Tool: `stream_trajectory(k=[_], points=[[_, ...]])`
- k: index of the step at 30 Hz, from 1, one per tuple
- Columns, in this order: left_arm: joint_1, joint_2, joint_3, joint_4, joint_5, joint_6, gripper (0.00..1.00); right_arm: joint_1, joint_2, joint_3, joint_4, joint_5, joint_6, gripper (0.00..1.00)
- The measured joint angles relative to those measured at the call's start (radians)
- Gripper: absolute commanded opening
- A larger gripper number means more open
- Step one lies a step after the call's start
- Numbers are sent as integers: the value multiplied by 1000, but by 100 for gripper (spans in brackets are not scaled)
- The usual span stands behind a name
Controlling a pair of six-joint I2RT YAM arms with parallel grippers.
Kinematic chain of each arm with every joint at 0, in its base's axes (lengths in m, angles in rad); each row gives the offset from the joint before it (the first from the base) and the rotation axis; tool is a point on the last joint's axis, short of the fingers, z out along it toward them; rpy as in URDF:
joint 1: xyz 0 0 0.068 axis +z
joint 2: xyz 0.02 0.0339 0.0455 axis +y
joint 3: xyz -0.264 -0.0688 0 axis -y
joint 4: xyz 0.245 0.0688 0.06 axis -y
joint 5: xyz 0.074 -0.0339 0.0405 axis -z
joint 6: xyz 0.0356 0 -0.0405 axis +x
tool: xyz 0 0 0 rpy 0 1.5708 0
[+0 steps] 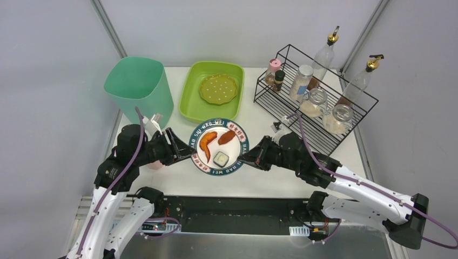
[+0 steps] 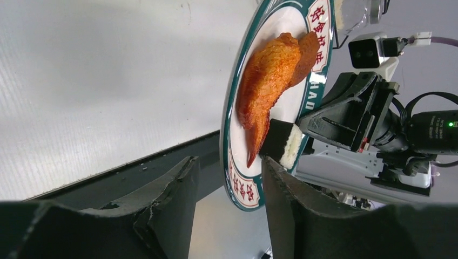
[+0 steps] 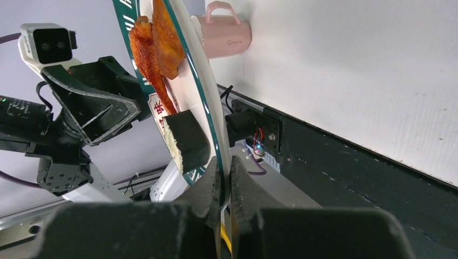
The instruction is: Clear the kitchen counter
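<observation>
A round plate with a teal rim and red lettering carries two orange chicken wings and a dark sushi piece. It is held well above the white kitchen counter. My right gripper is shut on the plate's right rim, and the rim is pinched between its pads in the right wrist view. My left gripper is open at the plate's left rim. In the left wrist view the rim of the plate stands between the spread fingers without touching them.
A pink mug lies on the counter under my left arm. At the back stand a mint-green bin, a lime-green tub with a green dish inside, and a black wire rack of bottles and jars. A black rail runs along the front edge.
</observation>
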Motion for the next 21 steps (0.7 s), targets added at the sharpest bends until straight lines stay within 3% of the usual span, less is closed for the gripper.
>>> stream_trajectory(k=[6,21], points=[[0,0,-13,14,24,-9,35,0,6,33,-11,-25,5,0],[0,-2,-53,80,45,-52,29,1,49,63,5,-73,31,0]])
